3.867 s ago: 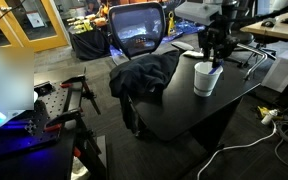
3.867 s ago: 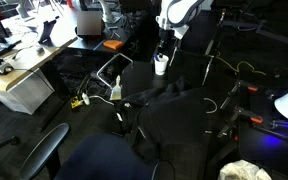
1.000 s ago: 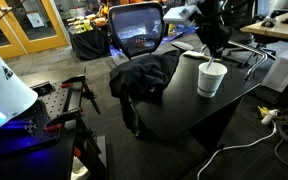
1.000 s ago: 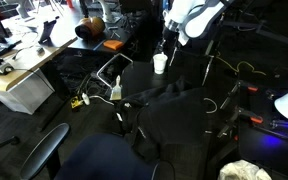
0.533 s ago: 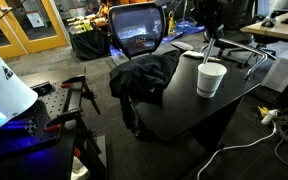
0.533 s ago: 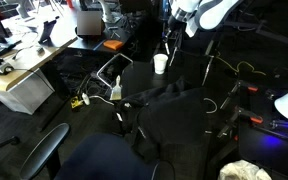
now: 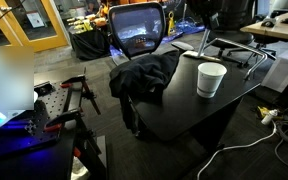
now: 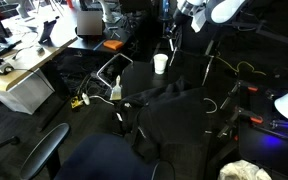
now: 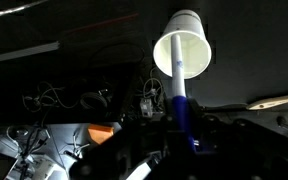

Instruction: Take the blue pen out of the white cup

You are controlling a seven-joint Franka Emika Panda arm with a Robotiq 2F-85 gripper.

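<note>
The end effector (image 7: 212, 20) is closed on the blue pen (image 9: 180, 100), which hangs clear above the white cup (image 7: 211, 79) (in the wrist view its tip points at the cup's mouth). The cup stands upright near an edge of the black bench (image 7: 184, 115), with bare bench between it and a dark garment (image 7: 144, 75). One pen, one cup.

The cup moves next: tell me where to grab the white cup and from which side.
Probably best: pinch the wall of the white cup at its rim, coming straight down. It stands upright on the table, mouth open, and flares toward the rim, so a side clamp might slip. The gripper must first release the blue pen.
</note>
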